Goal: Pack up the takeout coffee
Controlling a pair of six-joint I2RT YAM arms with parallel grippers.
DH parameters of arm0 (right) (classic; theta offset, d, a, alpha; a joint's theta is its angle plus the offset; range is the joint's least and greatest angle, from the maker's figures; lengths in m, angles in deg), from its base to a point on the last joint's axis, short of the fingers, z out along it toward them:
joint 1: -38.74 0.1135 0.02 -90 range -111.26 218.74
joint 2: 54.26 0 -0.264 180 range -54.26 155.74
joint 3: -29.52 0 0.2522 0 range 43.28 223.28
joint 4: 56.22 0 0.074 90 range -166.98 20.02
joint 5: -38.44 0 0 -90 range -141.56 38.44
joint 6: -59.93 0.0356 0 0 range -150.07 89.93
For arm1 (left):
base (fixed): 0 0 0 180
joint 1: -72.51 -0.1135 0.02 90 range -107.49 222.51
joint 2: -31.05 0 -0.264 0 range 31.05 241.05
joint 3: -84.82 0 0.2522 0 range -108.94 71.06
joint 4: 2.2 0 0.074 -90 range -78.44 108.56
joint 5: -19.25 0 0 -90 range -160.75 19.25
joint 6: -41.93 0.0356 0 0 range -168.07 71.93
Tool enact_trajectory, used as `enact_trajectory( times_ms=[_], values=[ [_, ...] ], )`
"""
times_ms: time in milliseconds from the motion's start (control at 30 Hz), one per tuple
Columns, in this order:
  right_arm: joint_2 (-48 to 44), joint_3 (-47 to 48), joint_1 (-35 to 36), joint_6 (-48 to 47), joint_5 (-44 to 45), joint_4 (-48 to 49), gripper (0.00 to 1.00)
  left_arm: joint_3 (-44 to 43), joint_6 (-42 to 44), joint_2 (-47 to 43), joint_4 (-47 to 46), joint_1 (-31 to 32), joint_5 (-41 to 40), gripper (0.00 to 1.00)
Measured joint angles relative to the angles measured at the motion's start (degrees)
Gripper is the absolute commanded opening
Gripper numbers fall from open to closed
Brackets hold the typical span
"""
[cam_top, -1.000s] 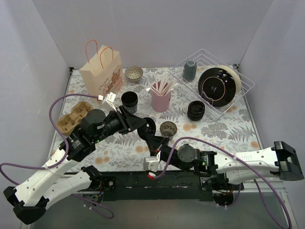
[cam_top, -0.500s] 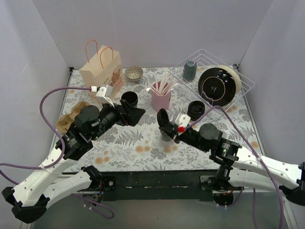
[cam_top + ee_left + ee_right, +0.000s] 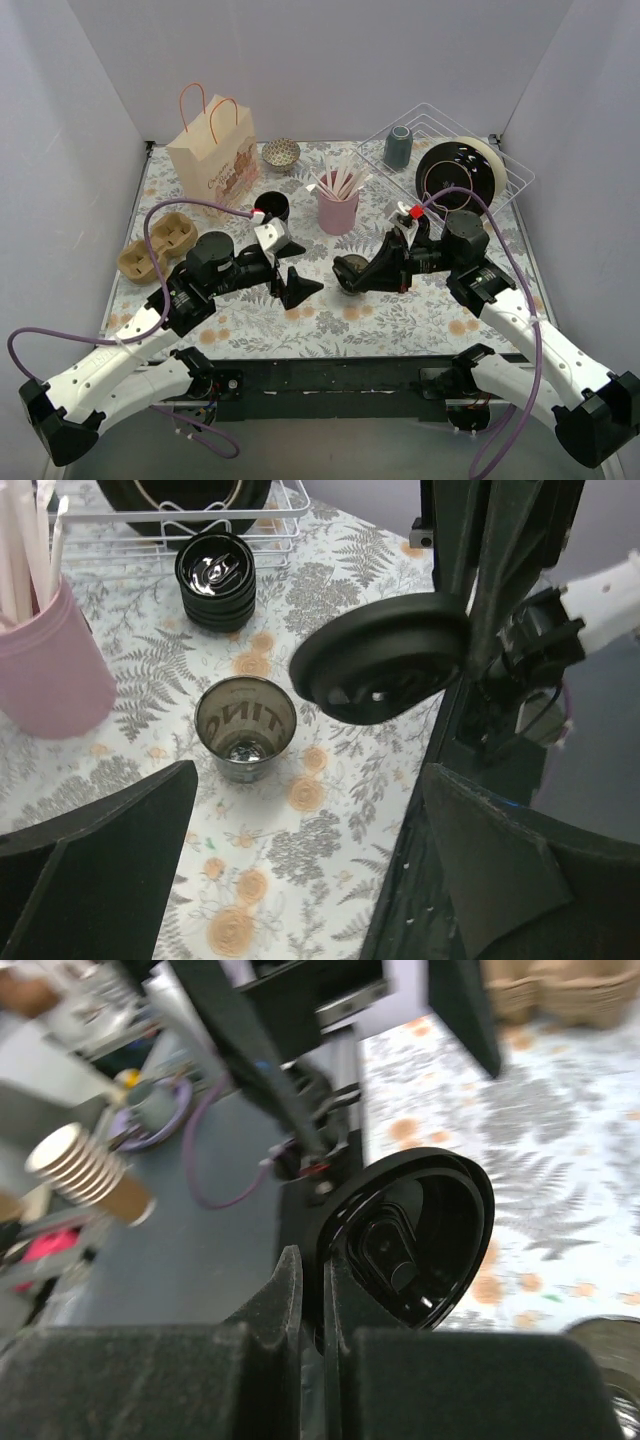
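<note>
Table (image 3: 440, 310) | right jaws grip lid (image 3: 385, 658) | open cup (image 3: 245, 728) seemingly below | pink cup (image 3: 338, 212) near

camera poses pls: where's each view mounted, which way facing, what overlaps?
Top external: fixed above and behind the bases, looking down on the table; both arms, left hand, right hand show.
Left wrist: on the left arm, facing the right arm across the table; its own open fingers frame the bottom.
Right wrist: on the right arm, facing the left arm and near edge; its own fingers pinch the black lid.
Shared: all three see the lid; top and left wrist, the pink cup.
</note>
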Motion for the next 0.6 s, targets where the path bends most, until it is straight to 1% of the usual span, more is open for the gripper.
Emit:
enact_trajectory(
  times_ms=[133,200,300,433,467,533,567,600],
  values=[
    [2.1,0.1,0.0,3.1,-10.6,1.6,0.01,2.6,8.2,-0.3,-2.5,-0.1,6.6,0.98],
    [2.8,0.1,0.0,3.9,-13.6,2.0,0.01,2.6,11.7,0.8,-3.6,-0.1,10.5,0.98],
    [3.8,0.1,0.0,4.9,-16.6,2.1,0.01,2.5,15.5,2.4,-5.4,-0.1,15.9,0.96],
    [4.6,0.1,0.0,6.6,-18.5,2.5,0.01,0.7,18.7,5.9,-6.1,-0.1,22.3,0.89],
    [4.8,0.1,0.0,7.3,-18.8,3.0,0.01,-0.2,19.2,7.3,-6.3,-0.1,24.2,0.84],
    [5.0,0.1,0.0,8.2,-19.4,3.7,0.01,-1.3,19.5,9.4,-6.6,-0.1,26.6,0.79],
    [5.0,0.1,0.0,8.9,-19.6,4.2,0.01,-2.1,19.6,10.8,-6.6,-0.1,27.8,0.72],
    [5.0,0.1,0.0,9.2,-19.8,4.6,0.01,-2.5,19.6,11.7,-6.7,-0.1,28.4,0.68]
  ],
)
